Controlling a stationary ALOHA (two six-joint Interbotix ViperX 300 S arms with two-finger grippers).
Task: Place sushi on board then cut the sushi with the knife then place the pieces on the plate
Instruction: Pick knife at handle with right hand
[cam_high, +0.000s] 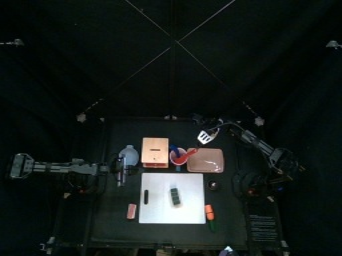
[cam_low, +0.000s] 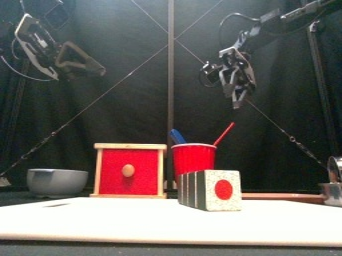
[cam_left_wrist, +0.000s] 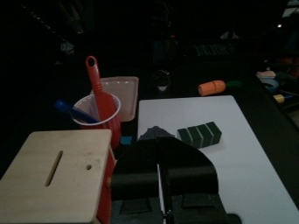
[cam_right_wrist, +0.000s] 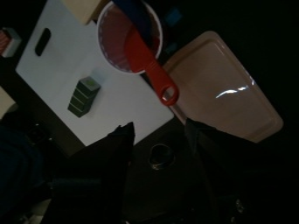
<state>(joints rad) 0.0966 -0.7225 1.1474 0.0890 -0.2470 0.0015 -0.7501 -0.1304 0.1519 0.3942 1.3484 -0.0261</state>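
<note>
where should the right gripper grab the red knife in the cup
Grip the red knife by the end sticking out above the red cup, coming down from above. It leans out over the rim, the rest sits inside the cup, and the open right gripper hangs above it.

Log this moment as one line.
sushi: on white board | red knife: in red cup | right hand: open, above red cup | left hand: raised beside wooden box
</note>
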